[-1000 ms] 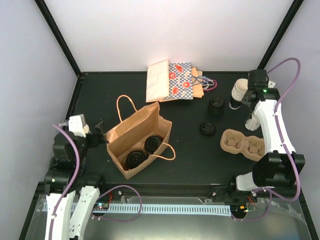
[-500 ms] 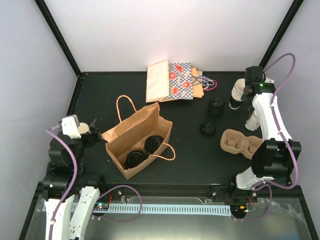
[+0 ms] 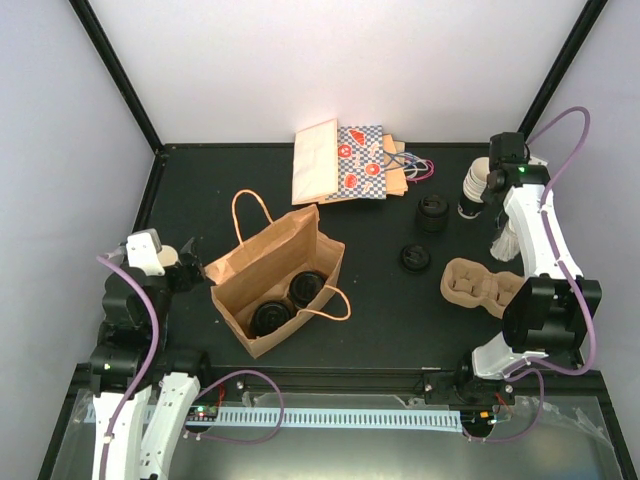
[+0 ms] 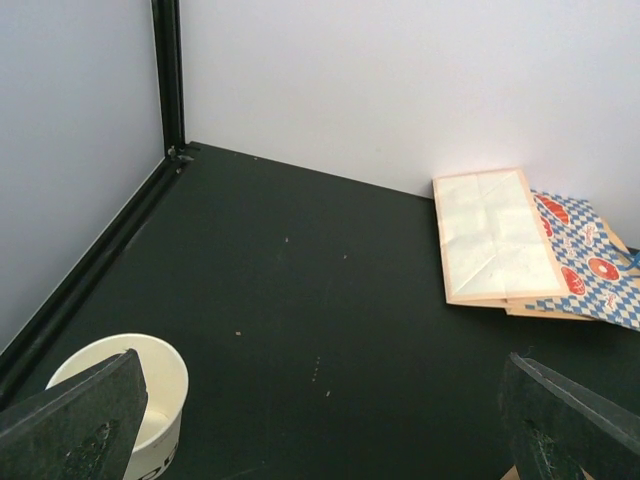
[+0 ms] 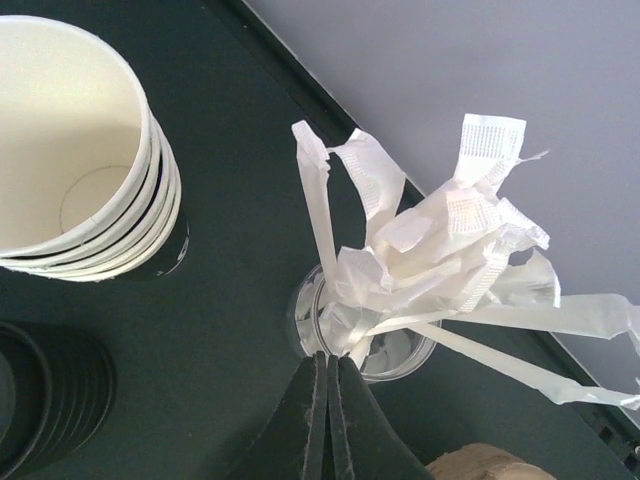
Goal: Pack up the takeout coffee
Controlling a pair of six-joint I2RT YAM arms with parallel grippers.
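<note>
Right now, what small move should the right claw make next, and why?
Probably lift the right claw straight up a little: it is shut near the tops of the white paper-wrapped straws standing in the clear round cup, and a short rise would show whether one comes free.

The table (image 3: 380, 320) is seen as matt black and the walls as pale lilac-grey. A brown paper bag (image 3: 275, 262) is shown with orange-tan handles, and the takeout coffee (image 3: 270, 318) in it is topped in black. A flat bag (image 3: 315, 162) is coloured cream, a patterned bag (image 3: 362, 160) is checked blue and white with red-orange rounds, the stacked cups (image 5: 70, 130) are white with a dark base band, the straws (image 5: 440, 240) are wrapped in white, and the carrier (image 3: 485, 287) is tan.
</note>
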